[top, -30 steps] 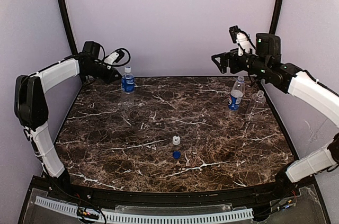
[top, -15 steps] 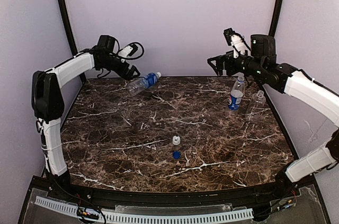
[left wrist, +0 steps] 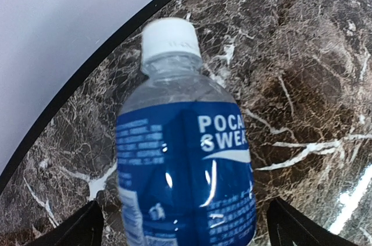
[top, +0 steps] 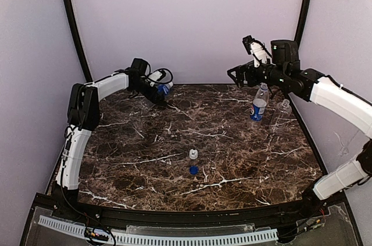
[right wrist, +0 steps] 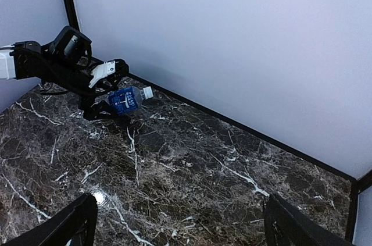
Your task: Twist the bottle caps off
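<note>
My left gripper (top: 160, 93) is at the back left of the table, open around the blue-labelled bottle (left wrist: 186, 164). That bottle lies on its side on the marble, and its white cap (left wrist: 170, 36) is screwed on. The right wrist view shows the same bottle (right wrist: 124, 99) pointing cap-first to the right. My right gripper (top: 233, 75) hovers open and holds nothing, high up and left of the Pepsi bottle (top: 258, 105). An unlabelled bottle (top: 281, 116) stands beside the Pepsi one. A pale cap (top: 193, 153) and a blue cap (top: 193, 170) lie loose mid-table.
The dark marble table (top: 128, 159) is enclosed by pale walls with a black rim (top: 203, 85) along the back. Black frame posts rise at the back corners. My right arm's white links (top: 343, 103) reach over the table's right side.
The left arm has swung right along the back edge, and the blue-labelled bottle has gone from upright to lying sideways between its open jaws. The right gripper has drifted slightly left.
</note>
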`<action>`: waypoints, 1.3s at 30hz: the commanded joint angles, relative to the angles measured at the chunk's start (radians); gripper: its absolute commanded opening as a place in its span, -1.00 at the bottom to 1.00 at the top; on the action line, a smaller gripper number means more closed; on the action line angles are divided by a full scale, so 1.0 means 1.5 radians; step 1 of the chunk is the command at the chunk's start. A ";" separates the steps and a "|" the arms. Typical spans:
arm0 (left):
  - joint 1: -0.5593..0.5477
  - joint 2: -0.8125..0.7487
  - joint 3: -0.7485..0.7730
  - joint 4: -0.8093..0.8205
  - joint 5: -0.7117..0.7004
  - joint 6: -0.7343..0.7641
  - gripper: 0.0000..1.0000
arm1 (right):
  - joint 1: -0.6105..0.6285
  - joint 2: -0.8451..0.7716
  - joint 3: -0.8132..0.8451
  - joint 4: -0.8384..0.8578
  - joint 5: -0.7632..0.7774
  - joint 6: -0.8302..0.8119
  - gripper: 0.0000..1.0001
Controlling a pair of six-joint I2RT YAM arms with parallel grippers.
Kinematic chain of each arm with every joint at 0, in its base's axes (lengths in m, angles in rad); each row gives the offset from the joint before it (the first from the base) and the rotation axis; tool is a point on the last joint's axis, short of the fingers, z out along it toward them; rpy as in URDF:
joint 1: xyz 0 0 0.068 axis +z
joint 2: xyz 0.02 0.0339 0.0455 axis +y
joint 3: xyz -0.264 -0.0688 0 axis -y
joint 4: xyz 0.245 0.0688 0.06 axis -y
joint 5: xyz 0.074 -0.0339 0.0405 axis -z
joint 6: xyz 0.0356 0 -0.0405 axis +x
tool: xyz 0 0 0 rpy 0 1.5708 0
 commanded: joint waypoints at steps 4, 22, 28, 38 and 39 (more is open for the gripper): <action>0.012 0.011 0.026 -0.046 -0.001 -0.001 0.92 | 0.007 0.012 0.022 -0.011 0.012 -0.007 0.97; 0.013 -0.065 -0.025 -0.141 0.057 0.049 -0.12 | 0.014 -0.015 0.023 -0.022 0.032 -0.001 0.97; 0.010 -0.175 -0.032 -0.144 0.127 0.036 -0.13 | 0.023 -0.035 0.044 -0.026 0.018 0.018 0.97; -0.014 -0.551 -0.144 -0.280 0.190 0.180 -0.15 | 0.081 -0.005 0.139 0.021 -0.088 0.101 0.97; -0.016 -0.577 -0.181 -0.284 0.188 0.197 -0.15 | 0.093 0.007 0.159 0.023 -0.101 0.103 0.97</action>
